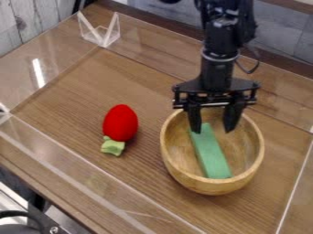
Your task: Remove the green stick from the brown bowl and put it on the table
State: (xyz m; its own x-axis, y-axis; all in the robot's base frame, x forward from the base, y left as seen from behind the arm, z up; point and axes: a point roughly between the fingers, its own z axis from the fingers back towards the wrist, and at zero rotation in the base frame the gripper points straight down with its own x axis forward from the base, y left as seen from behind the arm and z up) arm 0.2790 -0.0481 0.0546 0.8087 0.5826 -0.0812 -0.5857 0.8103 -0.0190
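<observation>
Fingers (213,120) spread, straddling the green stick's (210,154) upper end inside the brown bowl (181,168).

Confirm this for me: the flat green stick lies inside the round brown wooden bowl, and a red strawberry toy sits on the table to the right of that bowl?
Wrong side. The camera view shows the red strawberry toy on the table to the left of the round brown wooden bowl; the flat green stick does lie inside it.

Wooden table (86,82), carrying the brown bowl (178,163) toward the right and a red strawberry toy (119,122) just left of it.
</observation>
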